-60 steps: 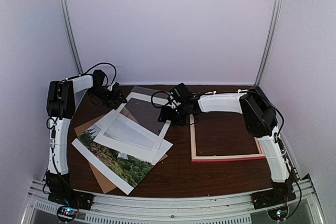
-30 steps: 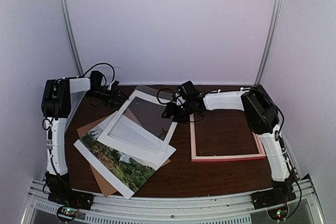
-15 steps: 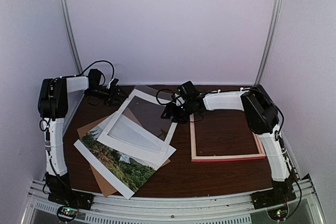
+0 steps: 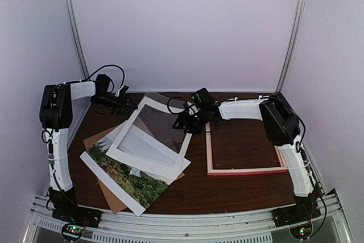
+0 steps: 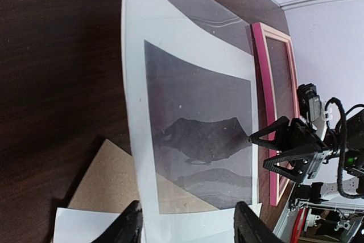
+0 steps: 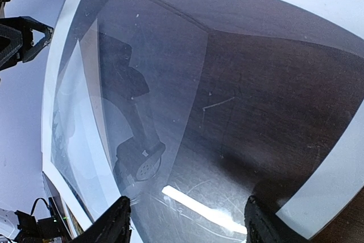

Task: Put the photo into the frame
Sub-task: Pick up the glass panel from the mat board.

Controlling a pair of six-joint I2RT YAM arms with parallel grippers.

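**Photo (image 4: 131, 183) lies at the near left, half under the mat**

We find the photo flat on the table (image 4: 193, 194) at the near left, turned at an angle to the table's edges. Its green trees and white border face up. Beneath it we see the brown backing board (image 4: 95, 139), whose corners stick out at the left and at the near side. Over the photo's far half lies the white mat (image 4: 153, 166). A clear sheet (image 4: 159, 120) covers the mat's window and reaches past its far edge. The frame (image 4: 244, 171) lies flat on the right half of the table, well apart from the photo. Its pink face shows in the left wrist view, and dark table wood is visible through its opening.

The left gripper (image 4: 128, 105) hovers at the far left, just beside the mat's far left edge. Its fingers (image 5: 132, 226) stand spread and pinch nothing; in its wrist view the mat's border shows between them. The right gripper (image 5: 257, 152) hangs between the mat and the frame's far left corner, pointing at the mat's right edge. Its fingers (image 6: 116, 223) are spread too, and we cannot tell whether a tip touches the sheet.
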